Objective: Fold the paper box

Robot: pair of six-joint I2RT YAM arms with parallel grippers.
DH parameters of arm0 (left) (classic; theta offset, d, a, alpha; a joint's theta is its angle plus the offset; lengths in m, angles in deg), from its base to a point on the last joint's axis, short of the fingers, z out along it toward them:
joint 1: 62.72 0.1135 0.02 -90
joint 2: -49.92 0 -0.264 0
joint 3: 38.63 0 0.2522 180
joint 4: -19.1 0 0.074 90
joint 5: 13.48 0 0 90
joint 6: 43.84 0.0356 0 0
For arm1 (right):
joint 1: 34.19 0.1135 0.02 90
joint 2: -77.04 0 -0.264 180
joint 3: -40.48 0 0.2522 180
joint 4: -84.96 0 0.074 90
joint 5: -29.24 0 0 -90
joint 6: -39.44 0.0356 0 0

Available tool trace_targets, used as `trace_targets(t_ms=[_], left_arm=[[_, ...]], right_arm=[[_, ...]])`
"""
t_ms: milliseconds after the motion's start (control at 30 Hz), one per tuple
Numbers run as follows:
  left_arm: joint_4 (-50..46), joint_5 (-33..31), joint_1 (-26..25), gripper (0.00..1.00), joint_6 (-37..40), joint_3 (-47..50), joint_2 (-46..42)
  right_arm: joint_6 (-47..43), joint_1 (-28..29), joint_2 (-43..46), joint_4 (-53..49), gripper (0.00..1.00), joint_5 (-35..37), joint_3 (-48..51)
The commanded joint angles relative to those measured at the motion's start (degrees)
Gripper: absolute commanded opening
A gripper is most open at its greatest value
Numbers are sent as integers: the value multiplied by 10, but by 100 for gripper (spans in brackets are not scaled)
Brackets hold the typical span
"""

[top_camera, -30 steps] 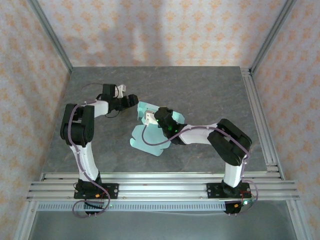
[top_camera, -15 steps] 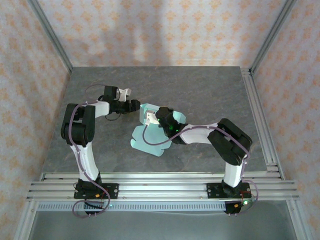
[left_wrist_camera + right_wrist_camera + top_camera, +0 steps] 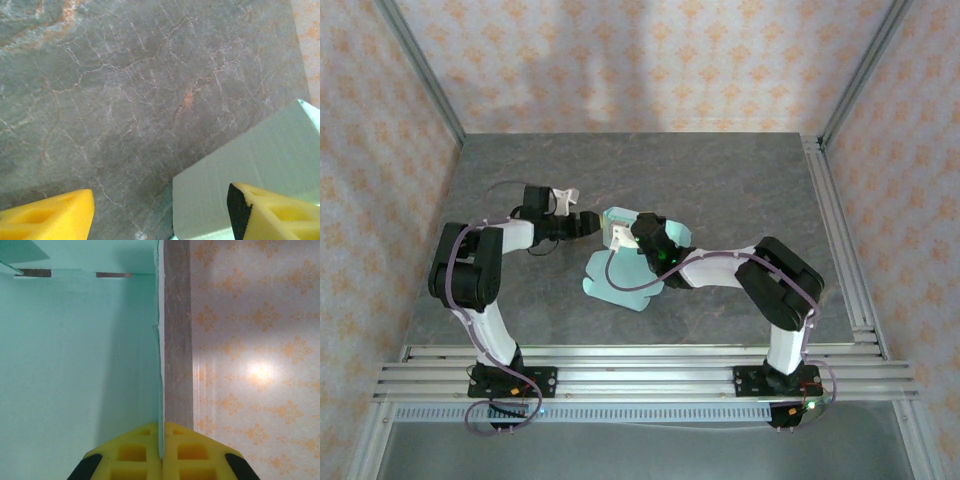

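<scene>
The paper box [image 3: 620, 280] is a pale mint-teal die-cut sheet lying at the table's middle, its far part lifted. My right gripper [image 3: 632, 232] is shut on a raised panel of it; in the right wrist view the thin card edge [image 3: 160, 365] runs straight down between the closed yellow fingers [image 3: 131, 454]. My left gripper [image 3: 588, 221] is open just left of the box's far end. In the left wrist view its yellow fingertips [image 3: 50, 215] stand wide apart, and a pale panel of the box [image 3: 250, 160] reaches in front of the right fingertip.
Grey stone-patterned table [image 3: 720, 180] with patterned walls on three sides. An aluminium rail [image 3: 840, 240] runs along the right edge and a rail frame [image 3: 640, 375] along the near edge, carrying both arm bases.
The left gripper has moved nearer towards the box's far-left end. The right gripper stays shut on the raised panel, not moved.
</scene>
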Motion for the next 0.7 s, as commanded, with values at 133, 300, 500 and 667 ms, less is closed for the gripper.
trace_targets(t_ms=[133,300,500,667], left_arm=[[62,-14,-29,73,-12,48,-34],[65,-26,-38,74,-9,62,-45],[45,-23,-42,75,7,59,-51],[17,-33,-43,75,28,63,-69]], right_arm=[[-18,6,-15,14,0,14,-5],[-18,8,-16,10,0,15,-7],[-14,9,-18,0,0,15,-11],[-12,11,-17,-5,0,14,-14]])
